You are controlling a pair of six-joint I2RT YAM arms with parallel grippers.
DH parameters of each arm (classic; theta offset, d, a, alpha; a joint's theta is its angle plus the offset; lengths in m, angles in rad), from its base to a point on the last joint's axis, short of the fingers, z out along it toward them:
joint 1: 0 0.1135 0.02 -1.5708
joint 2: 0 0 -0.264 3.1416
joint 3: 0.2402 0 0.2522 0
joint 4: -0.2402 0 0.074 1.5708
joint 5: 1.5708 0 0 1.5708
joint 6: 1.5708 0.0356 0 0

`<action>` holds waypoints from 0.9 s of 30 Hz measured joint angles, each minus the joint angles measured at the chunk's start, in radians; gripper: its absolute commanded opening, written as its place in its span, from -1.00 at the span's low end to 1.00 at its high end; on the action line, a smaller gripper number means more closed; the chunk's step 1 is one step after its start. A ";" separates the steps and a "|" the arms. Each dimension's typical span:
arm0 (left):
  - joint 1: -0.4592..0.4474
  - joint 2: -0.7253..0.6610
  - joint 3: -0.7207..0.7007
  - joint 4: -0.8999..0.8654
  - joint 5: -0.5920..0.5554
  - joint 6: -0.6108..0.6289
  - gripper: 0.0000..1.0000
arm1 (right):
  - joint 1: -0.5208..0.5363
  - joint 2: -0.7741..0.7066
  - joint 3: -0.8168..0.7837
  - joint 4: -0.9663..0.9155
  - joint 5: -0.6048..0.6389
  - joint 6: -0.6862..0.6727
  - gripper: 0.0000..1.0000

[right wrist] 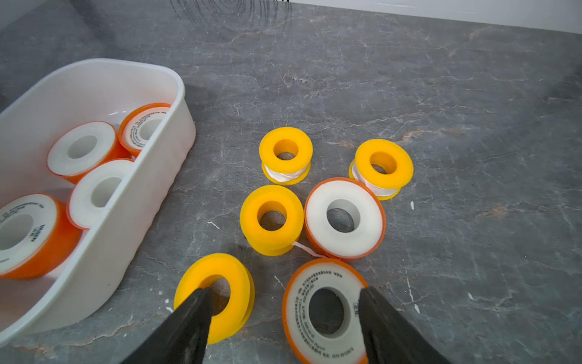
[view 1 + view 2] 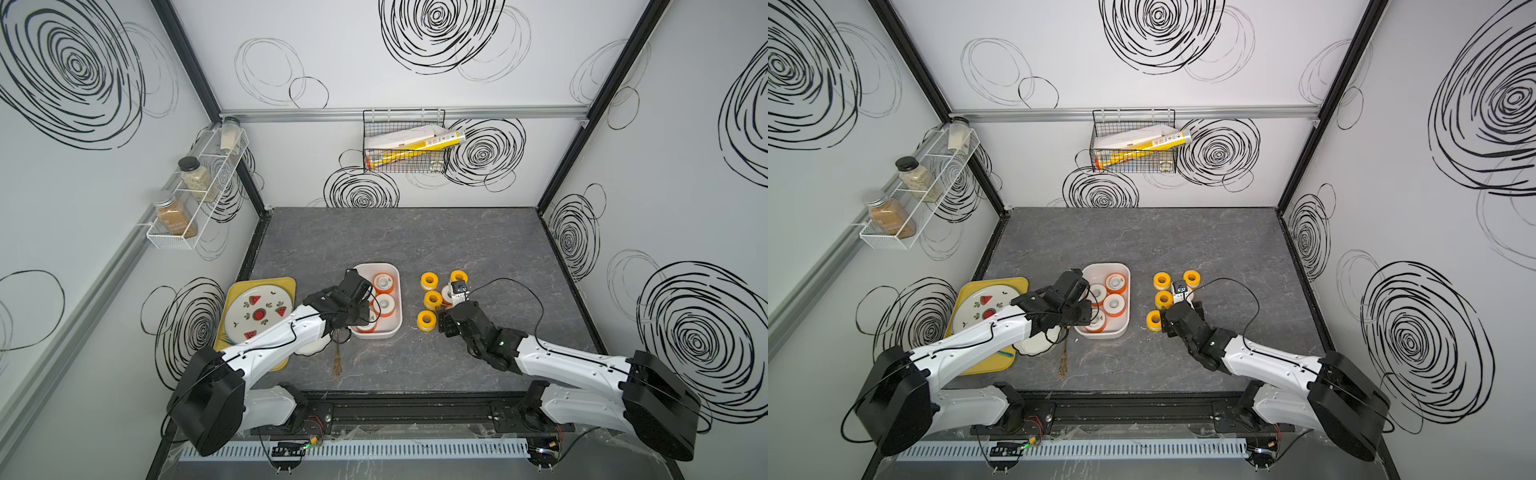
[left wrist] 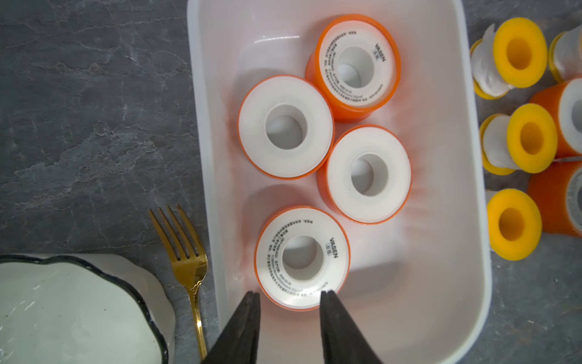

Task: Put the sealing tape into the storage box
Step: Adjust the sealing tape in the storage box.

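Nearest, at 7 o'clock on the table, a yellow tray [image 2: 290, 283] carries a watermelon-print plate [image 2: 259, 311]. A white scalloped dish [image 3: 63, 309] and a gold fork [image 3: 190, 268] lie just beside it.

Next comes the white storage box [image 3: 409, 299], left of centre. It holds four orange rolls of sealing tape [image 3: 285, 130] lying flat. The labelled faces are at its 6 and 1 o'clock, with plain white faces between. The left gripper [image 3: 290, 294] hangs over the 6 o'clock end, fingers apart and clasping nothing.

At 3 o'clock from the box, six loose rolls [image 1: 271, 217] sit on the table: four on yellow spools, two on orange. The right gripper [image 1: 285, 290] is spread wide above the nearest pair, gripping neither.

Farthest, at 12 o'clock on the back wall, a black wire basket [image 2: 434, 162] holds a yellow tube [image 2: 415, 151] and a white carton [image 2: 395, 139]. At 10 o'clock, a white wall rack [image 2: 170, 243] holds three jars [image 2: 195, 176].
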 measured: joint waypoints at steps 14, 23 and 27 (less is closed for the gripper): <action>-0.050 0.152 0.037 0.042 -0.054 -0.032 -0.24 | 0.000 -0.006 -0.011 0.031 0.005 0.011 0.56; -0.050 0.203 0.035 0.068 -0.051 -0.032 -0.23 | 0.000 0.006 -0.011 0.039 0.004 0.011 0.57; -0.050 0.232 0.035 0.084 -0.051 -0.032 -0.23 | 0.000 0.014 -0.010 0.042 0.004 0.011 0.57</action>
